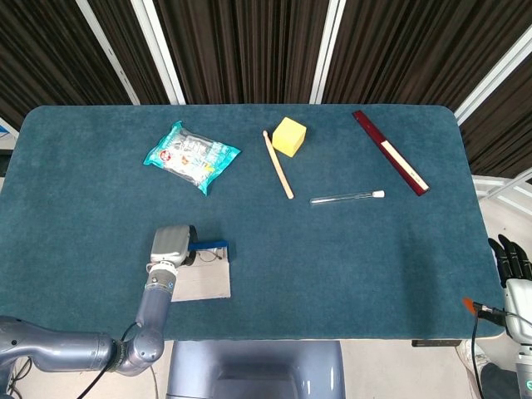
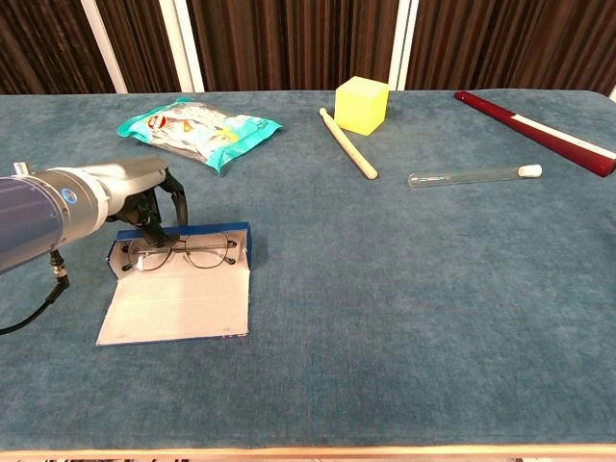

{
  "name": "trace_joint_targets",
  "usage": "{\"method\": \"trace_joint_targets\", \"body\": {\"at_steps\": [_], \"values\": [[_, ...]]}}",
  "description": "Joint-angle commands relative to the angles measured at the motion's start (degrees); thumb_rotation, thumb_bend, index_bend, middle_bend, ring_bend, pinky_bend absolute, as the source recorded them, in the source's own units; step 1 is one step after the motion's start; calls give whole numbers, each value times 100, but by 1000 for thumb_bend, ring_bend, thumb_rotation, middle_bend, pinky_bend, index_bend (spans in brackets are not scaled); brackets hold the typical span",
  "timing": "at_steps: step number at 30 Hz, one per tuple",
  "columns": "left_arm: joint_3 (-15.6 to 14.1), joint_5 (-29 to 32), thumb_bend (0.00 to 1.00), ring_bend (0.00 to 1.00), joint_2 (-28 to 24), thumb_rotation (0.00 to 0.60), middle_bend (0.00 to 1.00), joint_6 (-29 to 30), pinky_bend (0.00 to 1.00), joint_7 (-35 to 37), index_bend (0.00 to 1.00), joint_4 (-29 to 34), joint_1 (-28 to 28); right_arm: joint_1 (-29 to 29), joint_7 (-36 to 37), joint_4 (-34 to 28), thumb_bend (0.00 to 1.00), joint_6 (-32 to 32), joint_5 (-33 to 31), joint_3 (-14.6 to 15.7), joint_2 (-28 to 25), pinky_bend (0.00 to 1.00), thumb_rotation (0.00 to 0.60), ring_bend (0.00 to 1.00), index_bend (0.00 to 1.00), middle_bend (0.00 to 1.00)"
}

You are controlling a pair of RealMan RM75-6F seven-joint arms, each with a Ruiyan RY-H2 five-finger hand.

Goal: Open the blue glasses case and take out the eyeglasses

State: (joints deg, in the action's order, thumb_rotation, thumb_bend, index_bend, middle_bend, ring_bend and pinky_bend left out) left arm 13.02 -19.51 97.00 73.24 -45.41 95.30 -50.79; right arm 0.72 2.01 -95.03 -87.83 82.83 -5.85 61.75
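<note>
Left robot hand (image 2: 154, 214) pinching back wall of flat open blue glasses case (image 2: 178, 298), thin wire-rimmed eyeglasses inside; maybe slipping, dropping if held loosely.

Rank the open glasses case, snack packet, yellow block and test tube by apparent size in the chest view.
1. glasses case, nearest the camera
2. snack packet
3. yellow block
4. test tube, long but very thin

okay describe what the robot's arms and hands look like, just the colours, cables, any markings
The left arm is a grey-blue metallic tube with a small round blue logo, a silver wrist segment and a thin black cable trailing below. Its left hand has black fingers. At the table's right edge, the right hand is black-fingered on a pale grey wrist, beside a black cable with an orange tip.
</note>
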Motion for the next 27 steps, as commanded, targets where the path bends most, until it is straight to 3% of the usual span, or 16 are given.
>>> {"method": "trace_joint_targets", "body": {"at_steps": [1,6,11,19,27], "values": [[6,-6,395,1000,20,600,1000,-10,1000,-11,462,-16,8,-1,-2,-1,160,-3,0,0,0,194,600,0,0,0],[45,-29,408,1000,63,600,1000,-17,1000,-25,489,-51,22,0,0,-2,160,-4,2,-1,-1,195,600,0,0,0],[70,-58,485,1000,85,600,1000,-10,1000,-36,539,-76,45,-3,12,0,160,-15,20,4,-2,194,600,0,0,0],[154,-145,492,1000,14,600,1000,-7,1000,-2,546,-55,91,-5,10,-2,161,-12,9,3,-4,194,600,0,0,0],[191,-723,495,1000,-226,600,1000,164,1000,87,549,-134,126,-4,-13,-2,160,-20,6,-2,2,194,600,0,0,0]]}}
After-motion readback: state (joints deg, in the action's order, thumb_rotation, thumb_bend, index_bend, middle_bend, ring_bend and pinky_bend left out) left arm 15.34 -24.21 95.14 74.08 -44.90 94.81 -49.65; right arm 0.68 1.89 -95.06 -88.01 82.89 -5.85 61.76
